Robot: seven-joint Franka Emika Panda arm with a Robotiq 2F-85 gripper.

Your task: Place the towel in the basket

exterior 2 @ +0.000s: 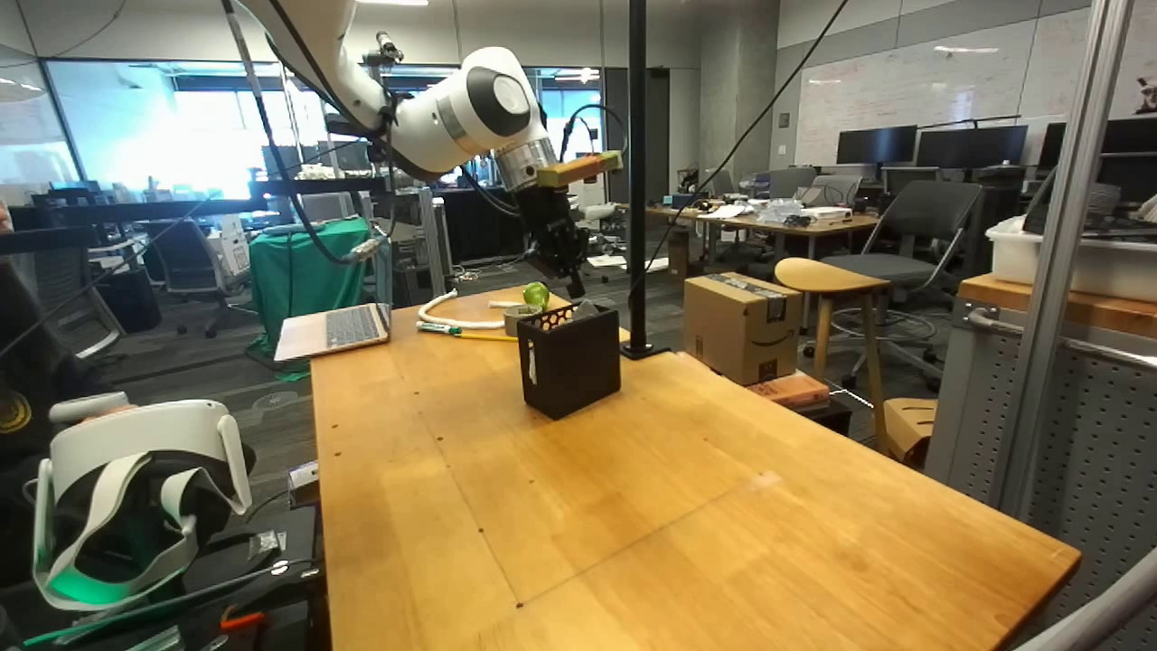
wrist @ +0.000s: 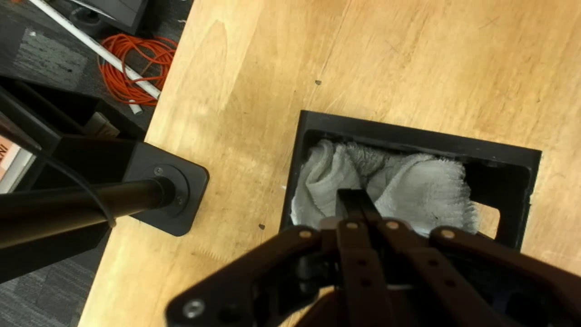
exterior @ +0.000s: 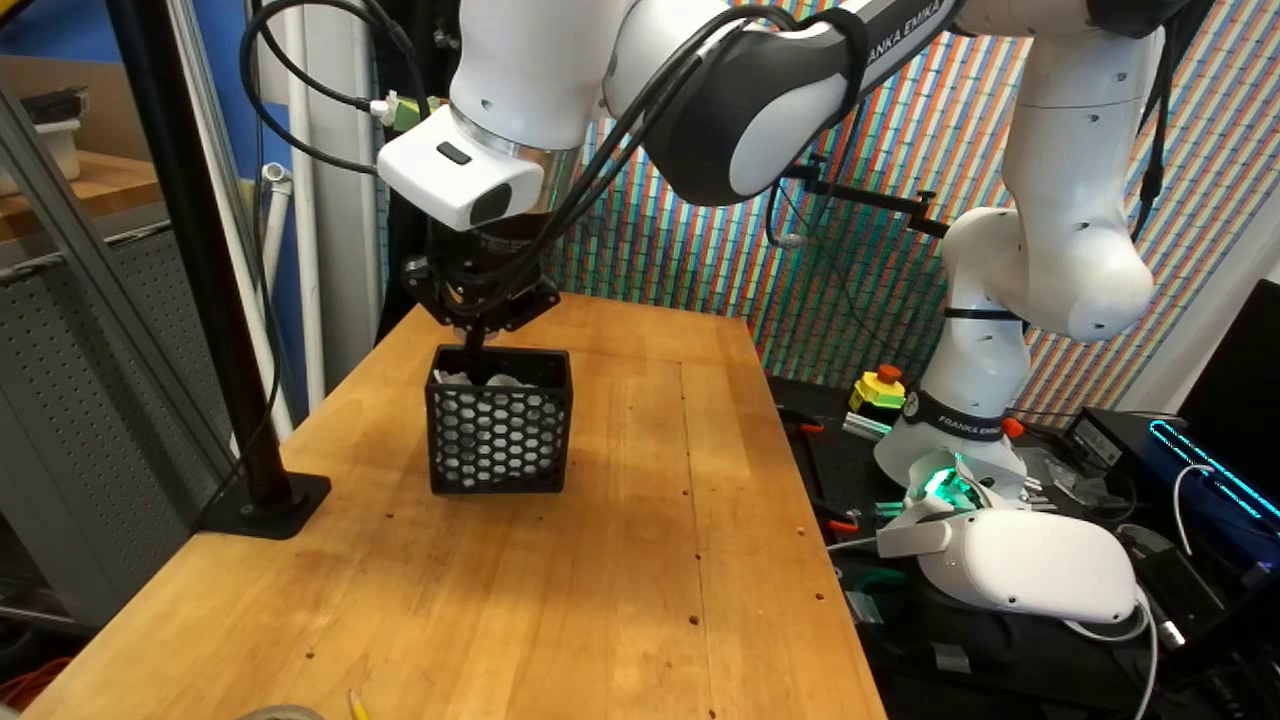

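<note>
Wrist view: my gripper (wrist: 356, 199) is clenched, fingers flush tog., tips over the towel (wrist: 424, 188); can't tell if they touch it. Towel's bunched inside the basket (wrist: 417, 131), w/ dark inside wall showing at one end. Basket's on the table (wrist: 254, 136), near the pole (wrist: 140, 196) but apart from its foot. Orange cord (wrist: 115, 81) coiled past the table edge.

In an exterior view my fingers pt. down at the basket's mouth; pale towel shows at the top & thru the hex holes. Headset (exterior: 1040, 565) is beside the table, near my base (exterior: 955, 418).

In an exterior view my tips hang just above the basket rim, bit of towel right below. Round green thing (exterior 2: 536, 295) just behind basket; laptop (exterior 2: 351, 327) well apart.
</note>
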